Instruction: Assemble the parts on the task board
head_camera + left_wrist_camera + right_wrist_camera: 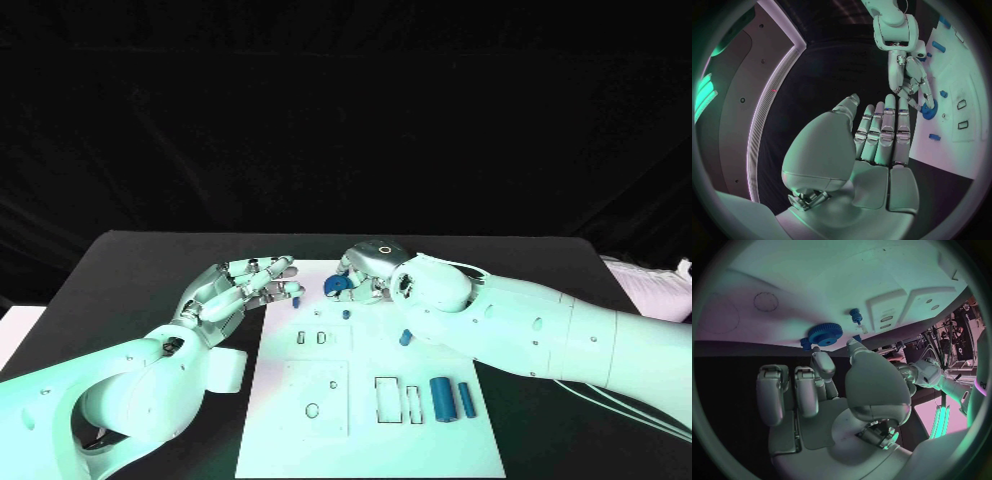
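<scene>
**Right hand at a blue gear on the far end of the task board**

Head view: the white task board [368,400] lies on the black table [144,265]. At the board's far edge the right hand [378,268] curls down over a blue gear [336,286]; the hand's back hides the fingertips, so the grip cannot be read here. The left hand [238,290] hovers at the board's far left corner, fingers straight and slightly apart, holding nothing. Two blue cylinders [450,398] lie side by side near the board's near right part, next to narrow rectangular slots [389,397]. A small blue piece [405,338] sits mid-board, just beside the right forearm. Round holes and small slots mark the board's left half.

Left wrist view: the left hand [879,135] shows an open palm with fingers extended. Beyond it, the right hand [911,82] reaches down to the blue gear [928,111] at the board's edge; its fingertips touch the gear, with other small blue parts scattered farther along the board.

Right wrist view: the right hand [829,390] has a fingertip and thumb tip against the toothed blue gear [824,333] on the board. Whether they clamp it or merely touch it is unclear. A small blue peg [856,315] stands just beside the gear. No writing is legible.
</scene>
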Robot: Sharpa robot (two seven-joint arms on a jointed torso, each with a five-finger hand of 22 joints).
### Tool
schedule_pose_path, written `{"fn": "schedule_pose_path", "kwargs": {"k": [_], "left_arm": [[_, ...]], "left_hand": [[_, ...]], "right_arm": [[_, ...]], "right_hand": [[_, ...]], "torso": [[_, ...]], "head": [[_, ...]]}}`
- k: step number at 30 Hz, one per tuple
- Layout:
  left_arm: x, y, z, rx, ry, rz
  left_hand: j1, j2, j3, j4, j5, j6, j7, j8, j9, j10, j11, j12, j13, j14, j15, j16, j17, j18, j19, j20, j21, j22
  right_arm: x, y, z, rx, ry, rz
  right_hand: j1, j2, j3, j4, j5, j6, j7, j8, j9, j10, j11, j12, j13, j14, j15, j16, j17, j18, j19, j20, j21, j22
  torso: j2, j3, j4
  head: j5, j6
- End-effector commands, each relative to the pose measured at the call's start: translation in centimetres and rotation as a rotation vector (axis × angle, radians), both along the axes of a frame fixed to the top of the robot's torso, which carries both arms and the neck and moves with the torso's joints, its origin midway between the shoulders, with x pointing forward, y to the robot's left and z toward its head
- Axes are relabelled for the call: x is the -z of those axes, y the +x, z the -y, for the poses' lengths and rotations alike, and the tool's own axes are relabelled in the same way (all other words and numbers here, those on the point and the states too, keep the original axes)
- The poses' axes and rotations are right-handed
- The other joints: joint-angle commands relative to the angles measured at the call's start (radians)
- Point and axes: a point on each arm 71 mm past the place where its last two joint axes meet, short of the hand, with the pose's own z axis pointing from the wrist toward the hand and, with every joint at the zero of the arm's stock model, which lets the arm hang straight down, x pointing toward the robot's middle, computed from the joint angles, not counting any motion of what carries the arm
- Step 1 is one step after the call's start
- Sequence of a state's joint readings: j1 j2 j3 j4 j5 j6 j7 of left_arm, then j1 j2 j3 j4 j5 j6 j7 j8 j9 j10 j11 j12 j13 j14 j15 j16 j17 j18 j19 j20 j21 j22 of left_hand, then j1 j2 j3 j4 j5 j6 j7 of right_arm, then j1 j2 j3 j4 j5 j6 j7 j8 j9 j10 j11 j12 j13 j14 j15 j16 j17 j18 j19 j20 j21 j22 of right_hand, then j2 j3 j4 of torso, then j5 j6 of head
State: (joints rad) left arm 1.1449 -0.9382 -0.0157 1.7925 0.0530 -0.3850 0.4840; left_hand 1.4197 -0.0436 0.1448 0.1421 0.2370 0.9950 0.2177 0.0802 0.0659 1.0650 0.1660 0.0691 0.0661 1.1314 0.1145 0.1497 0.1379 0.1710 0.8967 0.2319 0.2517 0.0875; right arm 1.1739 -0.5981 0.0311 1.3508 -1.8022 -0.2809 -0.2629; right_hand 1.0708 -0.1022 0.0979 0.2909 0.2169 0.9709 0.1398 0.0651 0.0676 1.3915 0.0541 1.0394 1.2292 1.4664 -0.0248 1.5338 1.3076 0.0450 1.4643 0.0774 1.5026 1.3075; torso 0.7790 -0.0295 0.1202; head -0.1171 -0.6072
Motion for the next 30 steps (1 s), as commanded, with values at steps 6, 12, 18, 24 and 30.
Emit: {"fn": "schedule_pose_path", "kwargs": {"k": [6,12,18,24,30], "left_arm": [[-0.1,-0.1,0.2,0.019,-0.012,0.003],[-0.1,-0.1,0.1,0.017,-0.011,0.002],[-0.1,0.0,-0.1,0.014,-0.010,0.003],[0.0,0.2,-0.3,0.010,-0.008,0.004],[0.1,0.4,-0.6,0.005,-0.009,0.010]], "left_hand": [[0.002,-0.005,-0.002,-0.007,-0.006,0.000,0.010,-0.008,-0.001,-0.002,0.005,-0.007,-0.001,0.001,0.008,-0.005,0.002,0.013,0.000,0.005,-0.006,-0.002],[0.002,-0.005,-0.002,-0.007,-0.006,0.000,0.010,-0.008,-0.001,-0.002,0.005,-0.007,-0.001,0.001,0.008,-0.005,0.002,0.013,0.000,0.005,-0.006,-0.002],[0.002,-0.005,-0.002,-0.007,-0.006,0.000,0.010,-0.008,-0.001,-0.002,0.005,-0.007,-0.001,0.001,0.008,-0.005,0.002,0.013,0.000,0.005,-0.006,-0.002],[0.002,-0.005,-0.002,-0.007,-0.006,-0.001,0.011,-0.009,-0.001,-0.003,0.006,-0.007,-0.002,0.001,0.008,-0.006,0.002,0.013,0.000,0.005,-0.006,-0.003],[0.003,-0.004,-0.001,-0.008,-0.006,0.000,0.009,-0.009,-0.001,-0.003,0.006,-0.007,-0.002,0.001,0.008,-0.006,0.002,0.013,0.000,0.005,-0.007,-0.003]], "right_arm": [[0.2,0.0,0.5,0.020,0.011,-0.029],[-1.3,-0.5,1.6,-0.012,0.176,0.104],[-2.7,-1.3,4.4,-0.033,0.303,0.123],[-2.6,-1.4,10.1,0.019,0.358,-0.073],[-2.2,-1.8,14.7,0.066,0.374,-0.164]], "right_hand": [[0.012,0.038,-0.024,-0.002,0.039,0.031,-0.004,0.005,0.003,0.009,-0.005,0.022,0.016,0.090,0.001,0.007,0.194,-0.017,0.048,0.004,0.009,0.136],[0.076,0.057,-0.021,-0.017,0.054,0.044,-0.008,0.002,0.001,0.023,-0.009,0.059,0.042,0.092,-0.003,0.011,0.203,-0.019,0.054,0.000,0.015,0.148],[0.138,0.047,-0.009,-0.037,0.010,0.037,-0.006,-0.001,-0.001,0.020,-0.008,0.053,0.042,0.092,-0.002,0.010,0.203,-0.020,0.054,0.001,0.015,0.150],[0.267,0.017,0.016,-0.122,-0.023,0.033,-0.005,-0.001,-0.001,0.016,-0.009,0.050,0.044,0.093,-0.003,0.013,0.210,-0.022,0.058,0.000,0.020,0.160],[0.317,-0.007,0.018,-0.166,-0.027,0.035,-0.004,-0.001,-0.001,0.013,-0.010,0.045,0.042,0.093,-0.003,0.013,0.211,-0.023,0.060,0.000,0.022,0.165]], "torso": [[0.000,0.0001,0.0003],[-0.001,0.0012,-0.0023],[-0.003,0.0020,-0.0086],[-0.010,0.0054,-0.0208],[-0.013,0.0139,-0.0328]], "head": [[0.000,0.001],[-0.002,0.006],[-0.006,0.010],[-0.009,0.012],[-0.013,0.016]]}}
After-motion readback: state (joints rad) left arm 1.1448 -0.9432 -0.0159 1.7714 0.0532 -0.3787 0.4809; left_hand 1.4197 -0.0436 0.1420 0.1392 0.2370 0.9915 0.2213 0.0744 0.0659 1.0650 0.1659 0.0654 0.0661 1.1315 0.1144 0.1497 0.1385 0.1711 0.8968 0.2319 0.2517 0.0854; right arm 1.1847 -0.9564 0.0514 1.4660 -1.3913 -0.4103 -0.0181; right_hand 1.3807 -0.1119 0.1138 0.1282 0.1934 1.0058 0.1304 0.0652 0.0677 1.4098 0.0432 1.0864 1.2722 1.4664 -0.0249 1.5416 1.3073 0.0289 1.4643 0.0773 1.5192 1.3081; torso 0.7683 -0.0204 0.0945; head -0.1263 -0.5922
